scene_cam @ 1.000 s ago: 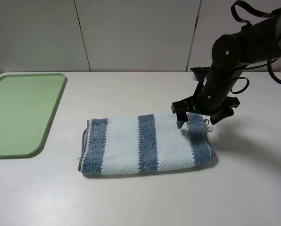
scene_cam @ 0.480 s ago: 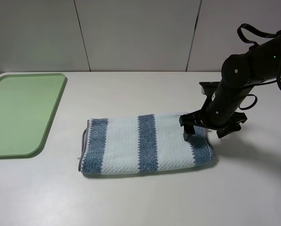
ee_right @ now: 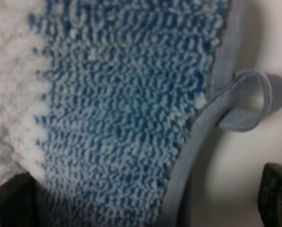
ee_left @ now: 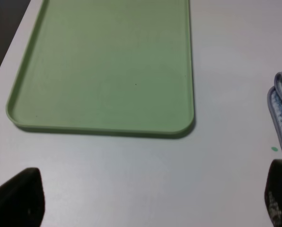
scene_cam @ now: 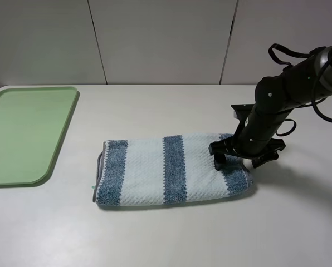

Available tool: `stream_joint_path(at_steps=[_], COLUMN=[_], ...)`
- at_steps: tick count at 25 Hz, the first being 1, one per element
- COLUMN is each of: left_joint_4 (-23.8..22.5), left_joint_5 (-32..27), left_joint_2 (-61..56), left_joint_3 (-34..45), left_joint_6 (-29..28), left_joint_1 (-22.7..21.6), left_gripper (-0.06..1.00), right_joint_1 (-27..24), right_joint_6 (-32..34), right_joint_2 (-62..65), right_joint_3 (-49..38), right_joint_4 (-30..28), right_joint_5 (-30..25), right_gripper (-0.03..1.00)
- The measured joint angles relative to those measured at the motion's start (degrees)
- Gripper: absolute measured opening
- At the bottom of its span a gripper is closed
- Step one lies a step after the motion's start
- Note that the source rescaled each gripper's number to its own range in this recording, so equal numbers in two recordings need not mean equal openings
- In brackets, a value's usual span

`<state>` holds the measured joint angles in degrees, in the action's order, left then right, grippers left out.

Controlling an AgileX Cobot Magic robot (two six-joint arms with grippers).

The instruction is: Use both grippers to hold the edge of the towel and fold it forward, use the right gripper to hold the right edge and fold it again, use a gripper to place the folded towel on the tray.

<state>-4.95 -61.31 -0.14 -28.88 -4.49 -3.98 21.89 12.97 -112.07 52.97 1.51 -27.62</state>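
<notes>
We've got the right gripper (scene_cam: 243,157) spread wide, straddling the right edge (scene_cam: 243,177) of the towel (scene_cam: 166,169) just beneath it, so we'd drop lower, pinch both layers at the binding (ee_right: 190,146), then lift and carry across.

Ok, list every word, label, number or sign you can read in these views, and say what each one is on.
No readable text in any view.
The towel, the tray and the right gripper show no lettering.
On the left gripper, one finger has faint specks, too blurred to tell whether they are text.
</notes>
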Motion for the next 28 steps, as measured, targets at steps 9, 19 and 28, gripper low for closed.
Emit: stream_joint_path(at_steps=[9, 19, 28], left_joint_4=[0.0, 0.0, -0.04], left_joint_5=[0.0, 0.0, 0.0], left_joint_2=[0.0, 0.0, 0.0], left_joint_3=[0.0, 0.0, 0.0], left_joint_6=[0.0, 0.0, 0.0], left_joint_1=[0.0, 0.0, 0.0], left_gripper=[0.92, 0.92, 0.92], right_joint_1=[0.0, 0.47, 0.47], right_joint_6=[-0.1, -0.2, -0.2], right_joint_2=[-0.53, -0.88, -0.31], right_joint_3=[0.2, 0.49, 0.49], right_joint_4=[-0.43, 2.76, 2.1], right_joint_5=[-0.18, 1.94, 1.55], right_gripper=[0.94, 0.08, 0.08])
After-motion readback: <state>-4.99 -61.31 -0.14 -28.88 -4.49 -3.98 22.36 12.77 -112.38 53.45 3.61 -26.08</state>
